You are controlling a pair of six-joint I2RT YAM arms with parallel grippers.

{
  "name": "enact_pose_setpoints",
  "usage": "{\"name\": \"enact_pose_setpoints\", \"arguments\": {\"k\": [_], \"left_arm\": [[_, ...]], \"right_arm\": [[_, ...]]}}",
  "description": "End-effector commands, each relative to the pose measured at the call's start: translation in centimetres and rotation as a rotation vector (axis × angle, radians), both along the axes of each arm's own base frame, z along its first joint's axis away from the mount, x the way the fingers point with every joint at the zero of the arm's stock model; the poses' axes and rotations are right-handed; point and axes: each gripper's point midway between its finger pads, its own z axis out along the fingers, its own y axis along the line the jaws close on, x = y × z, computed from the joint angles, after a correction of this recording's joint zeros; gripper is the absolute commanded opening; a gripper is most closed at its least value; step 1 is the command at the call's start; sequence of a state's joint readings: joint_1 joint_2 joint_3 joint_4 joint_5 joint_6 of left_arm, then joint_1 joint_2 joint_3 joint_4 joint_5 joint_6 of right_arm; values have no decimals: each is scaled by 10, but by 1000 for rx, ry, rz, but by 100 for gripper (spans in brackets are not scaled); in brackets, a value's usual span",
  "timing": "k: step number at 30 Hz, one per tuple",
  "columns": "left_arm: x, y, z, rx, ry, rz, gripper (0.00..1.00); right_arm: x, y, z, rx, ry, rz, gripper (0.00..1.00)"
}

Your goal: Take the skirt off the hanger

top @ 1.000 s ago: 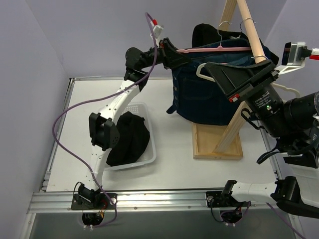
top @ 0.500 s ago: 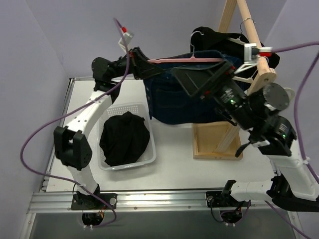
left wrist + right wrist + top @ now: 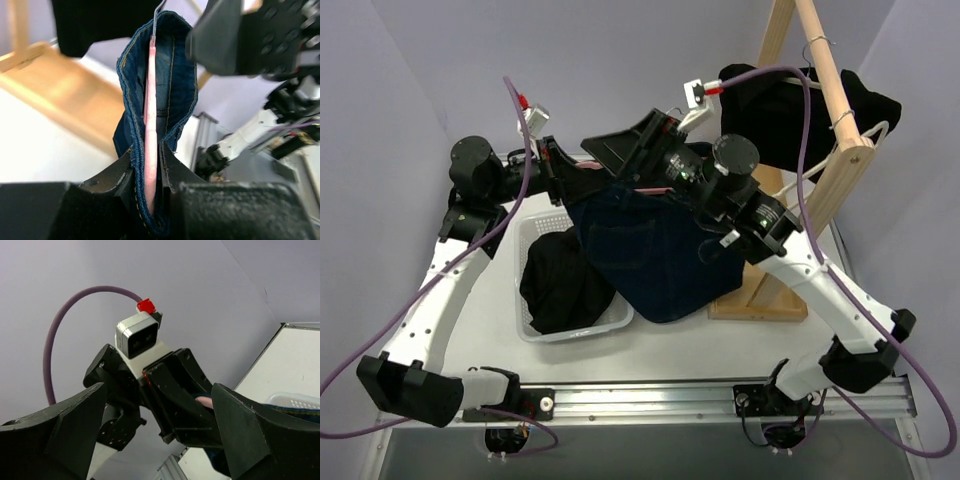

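Black cloth hangs on the wooden rack at the back right. The end of the pale cream hanger shows beside the beam. Neither gripper touches them. My left gripper is shut on a pink hanger and the waistband of the blue denim skirt, which hangs over the table, away from the rack. The right gripper stands open just right of the left one. In the right wrist view its fingers frame the left gripper, with nothing between them.
A white basket on the table's left holds a bundle of black cloth. The rack's slanted beam and its wooden base stand at the right. The denim hem drapes over the basket's right edge.
The left arm has carried the pink hanger and denim off the rack, leftward and down over the table. The right gripper has opened and swung left to the left gripper.
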State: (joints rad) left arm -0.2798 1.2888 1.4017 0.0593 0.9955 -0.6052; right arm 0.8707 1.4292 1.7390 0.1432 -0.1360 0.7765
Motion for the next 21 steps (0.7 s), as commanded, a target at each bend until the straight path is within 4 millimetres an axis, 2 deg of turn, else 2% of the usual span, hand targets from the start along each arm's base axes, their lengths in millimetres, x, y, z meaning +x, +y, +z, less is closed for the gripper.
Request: {"name": "enact_pose_setpoints", "arguments": {"k": [1, 2, 4, 5, 7, 9, 11, 12, 13, 14, 18, 20, 21], "left_arm": [[0, 28, 9, 132, -121, 204, 2], [0, 34, -3, 180, -74, 233, 2], [7, 47, -12, 252, -76, 322, 2], [4, 51, -11, 259, -82, 342, 2], [0, 54, -9, 252, -87, 363, 2], [-11, 57, 0, 216, -102, 374, 2], [-16, 59, 5, 203, -115, 384, 2], [-19, 60, 9, 196, -124, 382, 2], [-22, 59, 11, 193, -126, 375, 2], [-25, 57, 13, 187, -135, 356, 2], [-38, 54, 17, 163, -131, 316, 2], [-44, 53, 18, 156, -137, 295, 2], [-49, 52, 19, 151, -147, 279, 2]], "right_arm": [[-11, -1, 33, 5, -70, 23, 81], [-13, -1, 31, -10, -74, 23, 79], [-11, -10, 27, -43, -84, -21, 75], [-9, -16, 26, -62, -88, -49, 74], [6, -29, 13, -111, -45, -144, 72], [18, -40, -12, -216, 11, -226, 70], [28, -51, -29, -276, 56, -301, 67], [28, -54, -31, -283, 55, -310, 67], [28, -53, -30, -271, 44, -308, 67], [30, -51, -40, -289, 53, -307, 66], [34, -50, -47, -319, 44, -317, 64], [34, -52, -44, -306, 29, -327, 62], [35, -51, -50, -312, 33, -328, 61]]}}
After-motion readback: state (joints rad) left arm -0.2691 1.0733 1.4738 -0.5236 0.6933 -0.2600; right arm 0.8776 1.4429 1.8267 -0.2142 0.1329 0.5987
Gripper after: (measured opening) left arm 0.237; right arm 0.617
